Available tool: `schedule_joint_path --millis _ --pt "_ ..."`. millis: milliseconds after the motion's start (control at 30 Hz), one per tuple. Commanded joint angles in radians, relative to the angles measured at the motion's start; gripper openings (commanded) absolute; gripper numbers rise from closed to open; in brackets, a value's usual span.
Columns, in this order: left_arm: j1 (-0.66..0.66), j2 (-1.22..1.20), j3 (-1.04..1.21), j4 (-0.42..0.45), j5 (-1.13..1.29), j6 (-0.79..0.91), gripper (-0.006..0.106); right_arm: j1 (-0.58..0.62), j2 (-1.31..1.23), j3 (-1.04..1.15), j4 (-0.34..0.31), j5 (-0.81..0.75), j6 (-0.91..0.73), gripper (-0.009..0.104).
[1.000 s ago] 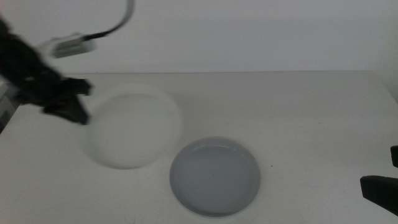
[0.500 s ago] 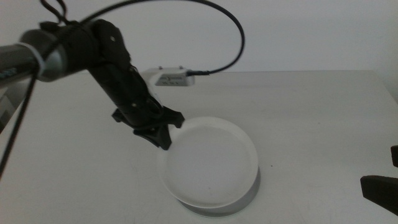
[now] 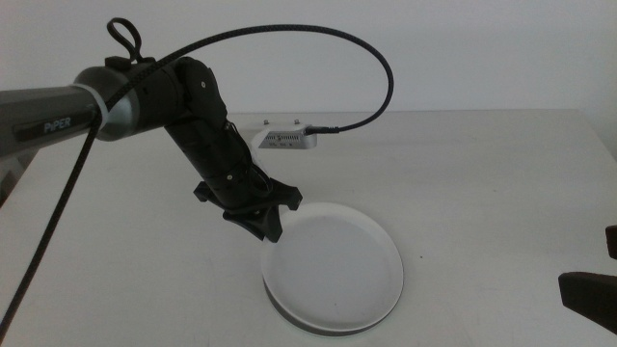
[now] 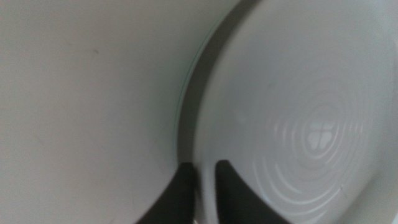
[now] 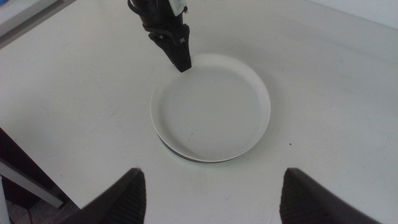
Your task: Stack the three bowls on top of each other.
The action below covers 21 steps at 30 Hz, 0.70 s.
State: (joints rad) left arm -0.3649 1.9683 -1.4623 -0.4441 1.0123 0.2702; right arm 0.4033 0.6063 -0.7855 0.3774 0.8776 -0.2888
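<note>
Left gripper (image 3: 267, 226) just swung the shallow white bowl (image 3: 333, 267) over onto the grey one near the desk's front edge, jaws now releasing its rim. Right gripper (image 5: 211, 186) waits, spread wide.

White bowl (image 3: 333, 272): formerly on the left half of the table (image 3: 482, 183), apart from the grey bowl and blurred in motion; half a second ago over the grey bowl with a shadow beneath; now lower and seated on the stack, covering the grey bowl so that only a thin darker rim (image 5: 205, 162) shows under its edge.

Left claw (image 3: 266, 228): formerly at the table's far left edge beside the white bowl; now near the table's middle, jaws opening at the white bowl's rim at its left-rear edge.

Left arm (image 3: 183, 106): now stretched well across the table, its cable (image 3: 366, 58) arched overhead.
</note>
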Motion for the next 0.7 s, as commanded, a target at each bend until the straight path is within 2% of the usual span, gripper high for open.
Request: schedule_joint_path --millis 0,200,267,433,567,667 --pt "-0.005 -0.056 -0.036 -0.047 -0.012 -0.009 0.032 0.0 0.002 -0.027 0.013 -0.059 -0.005 0.054" --pt "-0.003 -0.062 -0.036 -0.048 0.006 -0.006 0.09 0.0 0.002 -0.027 0.013 -0.059 -0.005 0.054" --pt "-0.001 -0.076 -0.037 -0.051 0.036 -0.006 0.104 0.0 0.002 -0.027 0.013 -0.059 -0.005 0.054" --pt "0.048 -0.137 -0.066 -0.076 0.159 0.055 0.105 0.0 0.002 -0.027 0.013 -0.059 -0.005 0.054" --pt "0.112 -0.225 -0.105 -0.063 0.199 -0.024 0.105 0.0 0.002 -0.027 0.013 -0.059 -0.005 0.054" --pt "0.15 -0.3 -0.118 -0.022 0.174 -0.052 0.105 0.0 0.002 -0.027 0.013 -0.059 -0.005 0.054"
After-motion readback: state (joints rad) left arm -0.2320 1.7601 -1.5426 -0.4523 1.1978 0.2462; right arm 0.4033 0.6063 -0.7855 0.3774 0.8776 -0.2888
